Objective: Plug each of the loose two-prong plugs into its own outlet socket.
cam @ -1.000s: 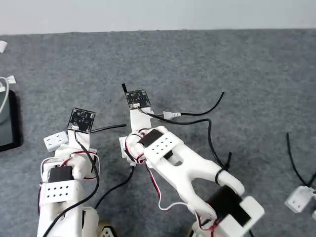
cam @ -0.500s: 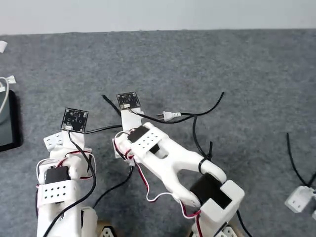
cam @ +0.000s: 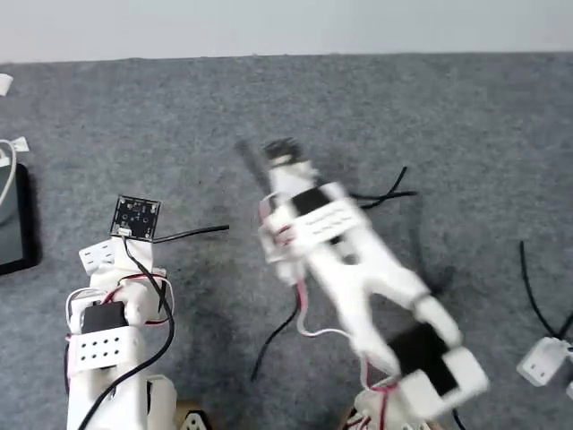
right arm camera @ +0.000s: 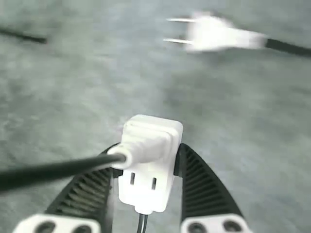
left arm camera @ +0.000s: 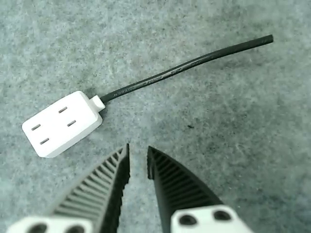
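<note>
My right gripper (right arm camera: 148,151) is shut on a white outlet socket (right arm camera: 148,170) that has two slots on its near face and a black cord (right arm camera: 53,171) leaving its side. Beyond it a loose white two-prong plug (right arm camera: 214,33) lies on the carpet, prongs to the left. In the high view the right arm (cam: 331,233) stretches over the table's middle. My left gripper (left arm camera: 138,154) hovers low with its fingers almost touching and nothing between them. Just ahead of it lies another white socket (left arm camera: 62,124) (cam: 100,255) with a short black cord (left arm camera: 184,68).
A third white socket (cam: 544,360) with a black cord (cam: 528,287) lies at the right edge. A black device (cam: 13,219) sits at the left edge. More black cord (cam: 394,193) trails right of the right arm. Grey carpet covers the table.
The right arm has swung to the right and farther out, carrying the white socket. The left arm shifted slightly left at first, then stayed still.
</note>
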